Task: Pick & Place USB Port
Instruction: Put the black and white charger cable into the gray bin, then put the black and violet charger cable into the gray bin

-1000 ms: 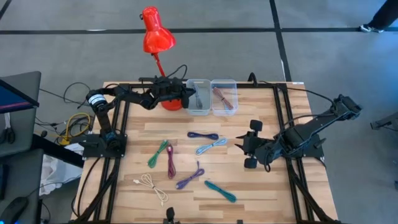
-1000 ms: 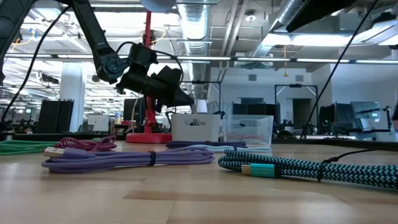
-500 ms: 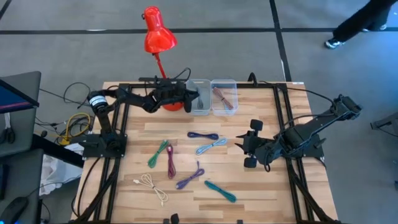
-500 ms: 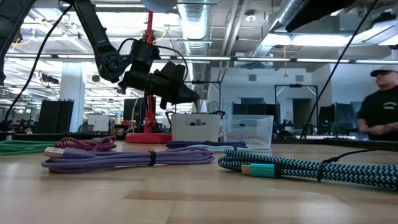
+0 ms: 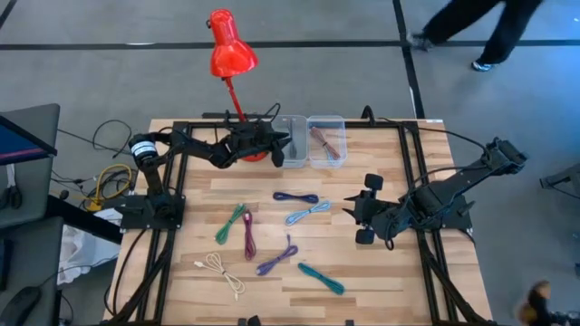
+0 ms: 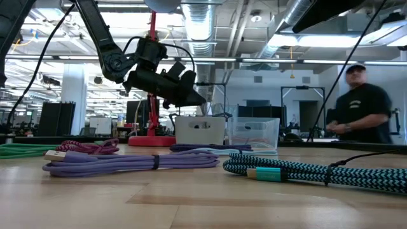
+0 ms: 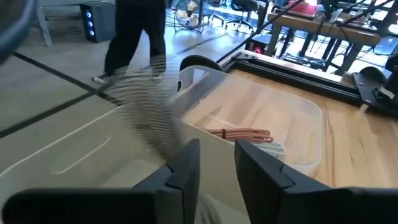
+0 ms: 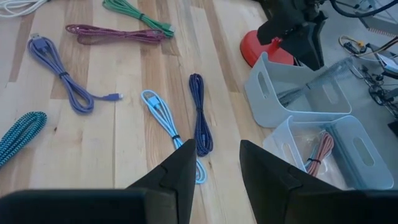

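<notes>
Hovering my left hand (image 5: pixel 279 145), fingers apart and empty, over the bins (image 5: pixel 290 152); right hand (image 5: pixel 366 210) open. Cables (image 5: pixel 296 196) on the bench (image 5: pixel 381 272) look light, floppy: I'd pinch mid-bundle.

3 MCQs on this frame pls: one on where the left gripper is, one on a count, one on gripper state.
1. Where is the left gripper?
A. At the left bin's rim
B. Over the teal cable
C. Parked at the table's near edge

2. How many clear bins stand at the table's far edge?
A. One
B. Two
C. Three

3. What state is the right gripper in?
A. Shut on the light blue cable
B. Shut on the dark blue cable
C. Open, holding nothing

Answers:
1 A, the high view shows the left arm stretched out to that bin beside the red lamp.
2 B, the left bin and the right bin stand side by side.
3 C, the right wrist view shows table between its fingers.
</notes>
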